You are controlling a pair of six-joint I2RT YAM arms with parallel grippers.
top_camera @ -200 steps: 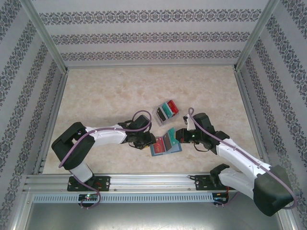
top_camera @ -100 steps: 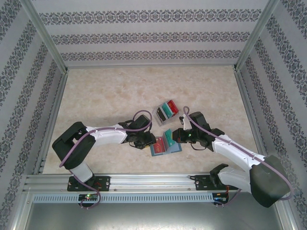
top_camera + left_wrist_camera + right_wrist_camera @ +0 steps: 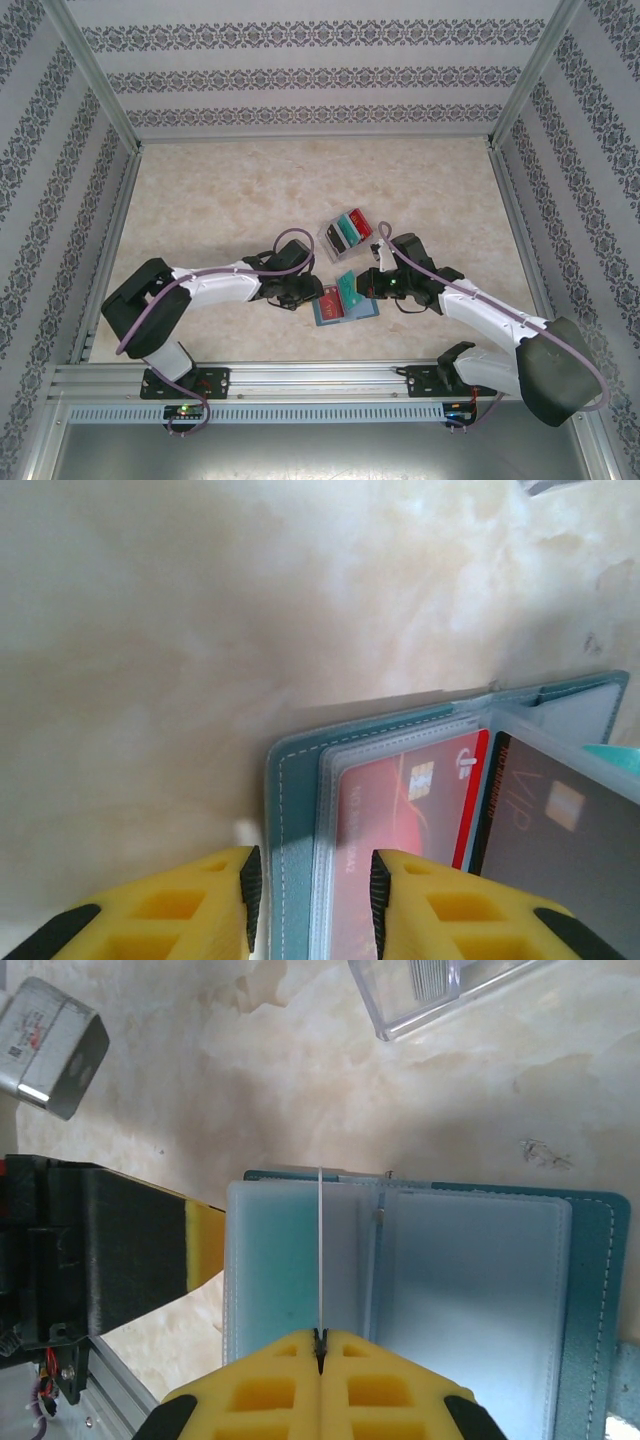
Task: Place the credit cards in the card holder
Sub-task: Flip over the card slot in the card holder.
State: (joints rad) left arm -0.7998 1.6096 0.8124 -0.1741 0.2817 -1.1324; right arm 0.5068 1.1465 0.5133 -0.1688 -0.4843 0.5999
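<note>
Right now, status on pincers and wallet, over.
Left pincer part open, astride wallet edge. Right pincer shut on teal card, edge-on over open wallet. Red card, dark card already sleeved. Nothing in the way.

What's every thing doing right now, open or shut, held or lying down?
Card holder: open, flat on the table.
Red card: tucked inside the holder.
Dark card: in the holder beside it.
Green card: pinched on edge over the holder.
Right pincer: shut on the green card.
Left pincer: open, astride the holder's edge.
Clear tray: holds a few cards.
</note>
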